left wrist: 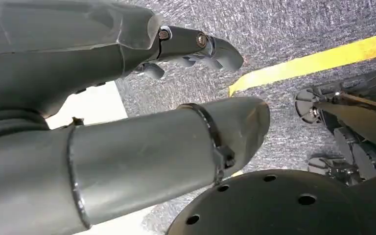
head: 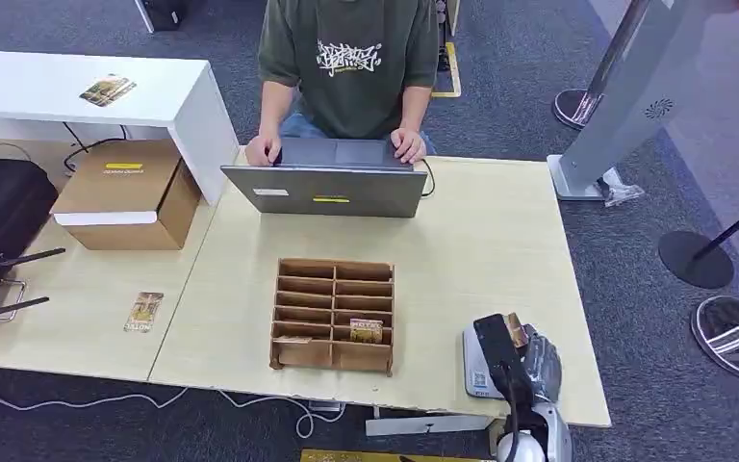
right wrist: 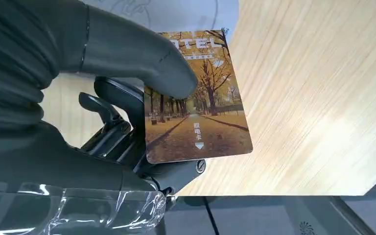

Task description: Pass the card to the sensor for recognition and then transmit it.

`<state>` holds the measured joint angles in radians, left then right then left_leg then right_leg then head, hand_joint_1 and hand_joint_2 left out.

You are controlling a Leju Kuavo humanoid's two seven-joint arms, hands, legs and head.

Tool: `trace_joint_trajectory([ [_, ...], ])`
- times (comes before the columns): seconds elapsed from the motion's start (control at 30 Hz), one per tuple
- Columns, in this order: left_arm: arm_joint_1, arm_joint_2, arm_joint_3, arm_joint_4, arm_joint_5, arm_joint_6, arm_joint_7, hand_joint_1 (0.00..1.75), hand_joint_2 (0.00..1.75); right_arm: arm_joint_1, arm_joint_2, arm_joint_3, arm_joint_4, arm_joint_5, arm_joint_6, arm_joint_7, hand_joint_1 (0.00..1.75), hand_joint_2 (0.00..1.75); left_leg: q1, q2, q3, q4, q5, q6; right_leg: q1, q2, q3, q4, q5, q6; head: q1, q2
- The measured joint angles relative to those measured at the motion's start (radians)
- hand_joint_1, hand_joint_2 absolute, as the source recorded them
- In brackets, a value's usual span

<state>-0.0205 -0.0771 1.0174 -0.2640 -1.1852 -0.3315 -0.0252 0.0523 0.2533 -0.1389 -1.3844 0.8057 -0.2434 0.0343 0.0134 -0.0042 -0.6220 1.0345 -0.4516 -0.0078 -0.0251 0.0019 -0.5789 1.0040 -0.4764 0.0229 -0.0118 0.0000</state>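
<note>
Silver robot right hand (head: 534,361), at the lower right of the head view, pinches a glossy hotel key card printed with an autumn tree avenue (right wrist: 196,98), thumb pressed on the card's face and dark fingers (right wrist: 110,110) behind it. The card (head: 516,330) sits over a small white sensor box with a rounded corner (head: 471,366), which rests near the front right edge of the pale wooden table (head: 500,260). Whether card and sensor touch cannot be told.

The robot's left hand (left wrist: 196,46) hangs over grey carpet (left wrist: 293,29) crossed by a yellow floor stripe (left wrist: 318,61); its fingers are held out open and hold nothing.

Lower centre of the head view, a brown cardboard sorting rack with two columns of slots (head: 332,313) stands on the table, a second card (head: 367,330) lodged in a lower right compartment. To its left a third card (head: 143,312) lies flat on the tabletop. Further back, at mid left, a brown cardboard box (head: 130,192) rests beside a white bench (head: 87,91) carrying another card (head: 108,90).

At the far edge, top centre, a person in an olive printed T-shirt (head: 346,58) sits with both hands on an open grey laptop (head: 327,188).
</note>
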Motion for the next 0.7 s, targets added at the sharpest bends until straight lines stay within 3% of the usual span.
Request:
trace_joint_trajectory([
  [0.7,-0.001,0.0,0.016,0.0,-0.018,0.002,0.0,0.0,0.0,-0.015,-0.004,-0.006,0.013,0.03,0.05,0.043,1.75,1.75,0.0,0.0,0.0,0.0,0.0,0.0,0.0,0.0,0.0,0.0,0.0,0.0,0.0,0.0],
])
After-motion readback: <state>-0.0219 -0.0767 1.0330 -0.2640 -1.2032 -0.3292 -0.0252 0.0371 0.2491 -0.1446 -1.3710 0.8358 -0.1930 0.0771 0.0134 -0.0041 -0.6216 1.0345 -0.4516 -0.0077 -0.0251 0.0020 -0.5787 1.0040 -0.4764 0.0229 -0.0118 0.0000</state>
